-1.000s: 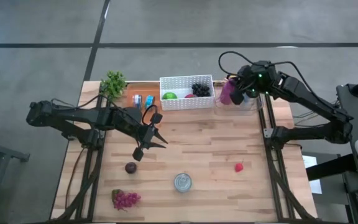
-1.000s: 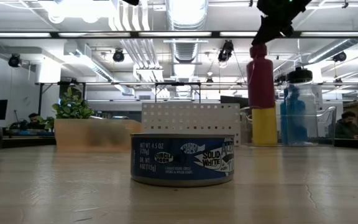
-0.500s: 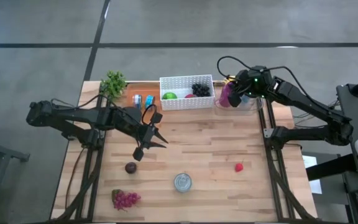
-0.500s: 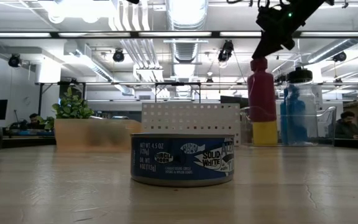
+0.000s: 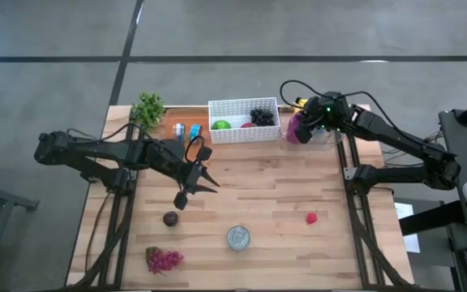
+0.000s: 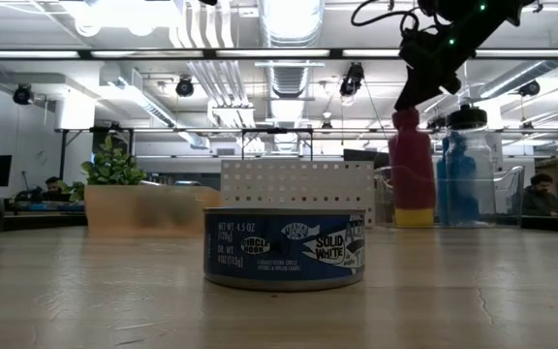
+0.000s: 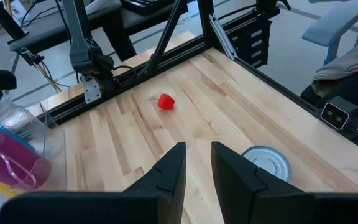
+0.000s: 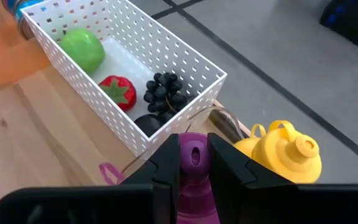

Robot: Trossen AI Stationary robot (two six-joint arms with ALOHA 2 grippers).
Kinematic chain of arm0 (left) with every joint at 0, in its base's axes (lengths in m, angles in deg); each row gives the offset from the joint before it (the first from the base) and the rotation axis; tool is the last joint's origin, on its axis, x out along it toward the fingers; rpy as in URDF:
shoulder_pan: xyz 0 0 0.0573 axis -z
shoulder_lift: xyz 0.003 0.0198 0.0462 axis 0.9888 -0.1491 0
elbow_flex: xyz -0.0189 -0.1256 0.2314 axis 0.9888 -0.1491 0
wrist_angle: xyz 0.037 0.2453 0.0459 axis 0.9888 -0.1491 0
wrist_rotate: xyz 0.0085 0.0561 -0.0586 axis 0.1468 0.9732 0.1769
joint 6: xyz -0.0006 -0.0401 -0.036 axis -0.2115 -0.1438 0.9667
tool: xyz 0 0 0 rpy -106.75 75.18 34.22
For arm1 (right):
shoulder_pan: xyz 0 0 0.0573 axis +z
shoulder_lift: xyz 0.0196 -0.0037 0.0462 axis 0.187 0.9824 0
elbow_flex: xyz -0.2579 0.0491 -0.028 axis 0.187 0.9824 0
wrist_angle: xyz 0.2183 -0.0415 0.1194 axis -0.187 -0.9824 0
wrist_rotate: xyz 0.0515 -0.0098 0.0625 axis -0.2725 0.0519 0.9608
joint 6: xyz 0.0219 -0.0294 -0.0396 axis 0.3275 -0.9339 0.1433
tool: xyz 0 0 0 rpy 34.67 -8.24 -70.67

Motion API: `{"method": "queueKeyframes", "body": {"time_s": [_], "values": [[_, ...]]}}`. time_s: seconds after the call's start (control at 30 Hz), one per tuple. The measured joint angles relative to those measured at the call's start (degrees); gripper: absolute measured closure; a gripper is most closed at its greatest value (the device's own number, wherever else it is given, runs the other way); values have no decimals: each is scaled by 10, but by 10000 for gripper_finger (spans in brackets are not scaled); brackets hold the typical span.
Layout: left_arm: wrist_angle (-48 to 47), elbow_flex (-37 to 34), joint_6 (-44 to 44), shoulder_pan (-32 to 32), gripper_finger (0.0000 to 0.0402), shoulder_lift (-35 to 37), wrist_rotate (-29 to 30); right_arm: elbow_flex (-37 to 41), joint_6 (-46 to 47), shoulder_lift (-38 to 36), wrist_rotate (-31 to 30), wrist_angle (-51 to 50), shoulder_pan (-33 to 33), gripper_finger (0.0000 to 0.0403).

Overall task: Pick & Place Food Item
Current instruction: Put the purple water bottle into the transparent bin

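Magenta bottle (image 8: 193, 186) cap clamped by right end effector (image 8: 192, 163).

- White perforated plastic basket (image 5: 243, 120) sits upper centre on the wooden tabletop (image 5: 274, 195), with the clear plastic bin (image 5: 314, 134) right of it.
- Round metal tin can (image 5: 238, 238) lies lower centre.
- Small red strawberry (image 5: 311, 217) lies to the can's right, the purple grape bunch (image 5: 163, 259) lower left.

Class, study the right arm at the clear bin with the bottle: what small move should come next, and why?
Probably lower the right gripper a little more, then open it. It is shut on the cap of the purple bottle, which looks not yet fully lowered into the clear bin beside the blue bottle.
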Motion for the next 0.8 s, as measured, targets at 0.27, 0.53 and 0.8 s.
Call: {"method": "queueKeyframes", "body": {"time_s": [0.27,0.53,0.8], "values": [[2,0,0,0,323,0,0,27,1,0,0,6,-6,349],[2,0,0,0,323,0,0,34,1,0,0,15,-6,343],[4,1,-1,0,323,0,0,33,4,0,0,13,-5,304]]}}
